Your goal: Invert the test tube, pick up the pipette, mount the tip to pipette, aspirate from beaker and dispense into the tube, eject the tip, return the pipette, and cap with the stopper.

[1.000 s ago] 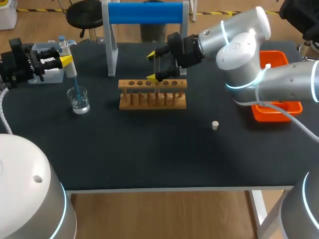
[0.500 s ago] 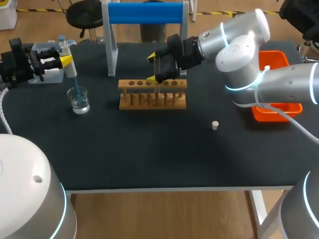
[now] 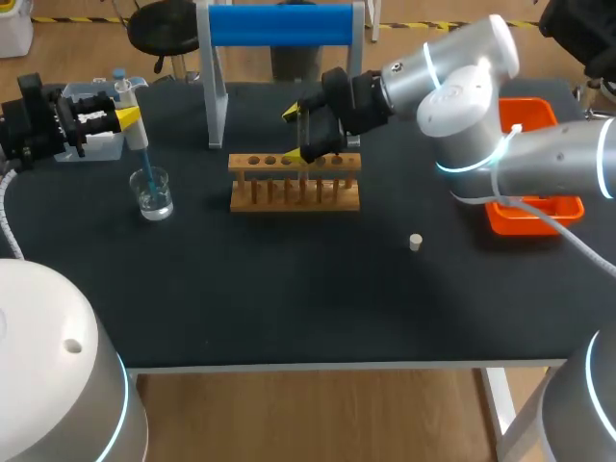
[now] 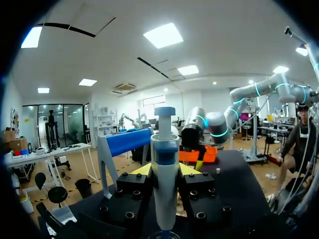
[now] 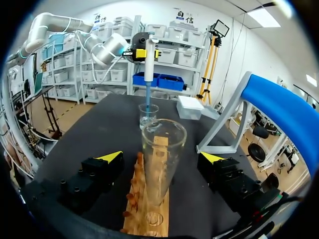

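Observation:
A white pipette (image 3: 123,93) with a blue tip stands upright in my left gripper (image 3: 130,120), which is shut on its body (image 4: 164,184). The tip reaches down into the glass beaker (image 3: 152,192) of clear liquid at the table's left. A clear test tube (image 5: 162,164) stands mouth-up in the wooden rack (image 3: 294,183). My right gripper (image 5: 160,157) is open around it, its fingers well clear on both sides. In the head view this gripper (image 3: 300,133) hovers at the rack's back edge. A small white stopper (image 3: 416,242) lies on the mat to the right of the rack.
A blue-topped stand (image 3: 279,24) rises behind the rack. An orange tray (image 3: 534,207) sits at the right edge under my right arm. A pale tip box (image 5: 190,107) lies at the far left behind the beaker (image 5: 148,114).

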